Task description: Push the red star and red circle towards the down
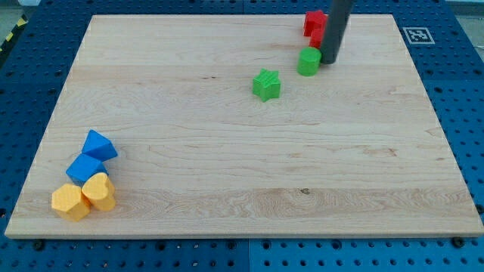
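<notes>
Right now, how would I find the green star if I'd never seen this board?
Start at the wooden board and look a little above its middle, toward the view's right. The green star sits alone there, down-left of the green round block beside my tip. Only it is green with points.

1. A green star (266, 85) lies on the wooden board (227, 174), right of centre and towards the far edge.
2. A green cylinder (308, 62) stands near it, farther right and nearer the far edge, apart from the star.
3. At the near left corner, a blue triangle (99, 145) touches a blue cube (83, 169).
4. Just nearer, a yellow heart (99, 191) and a yellow hexagon (69, 202) touch each other.
5. A blue pegboard (30, 83) surrounds the board; a black-and-white marker tag (416, 35) sits at the far right.
</notes>
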You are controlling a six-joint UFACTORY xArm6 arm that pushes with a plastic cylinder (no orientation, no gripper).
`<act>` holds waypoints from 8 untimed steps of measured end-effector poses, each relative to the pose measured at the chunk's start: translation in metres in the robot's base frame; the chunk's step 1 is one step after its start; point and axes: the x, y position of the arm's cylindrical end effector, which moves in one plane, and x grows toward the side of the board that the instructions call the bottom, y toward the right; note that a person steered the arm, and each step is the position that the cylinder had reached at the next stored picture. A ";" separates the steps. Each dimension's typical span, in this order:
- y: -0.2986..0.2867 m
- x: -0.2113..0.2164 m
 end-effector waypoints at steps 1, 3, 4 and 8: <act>-0.031 0.000; -0.081 0.000; -0.091 -0.030; -0.057 -0.125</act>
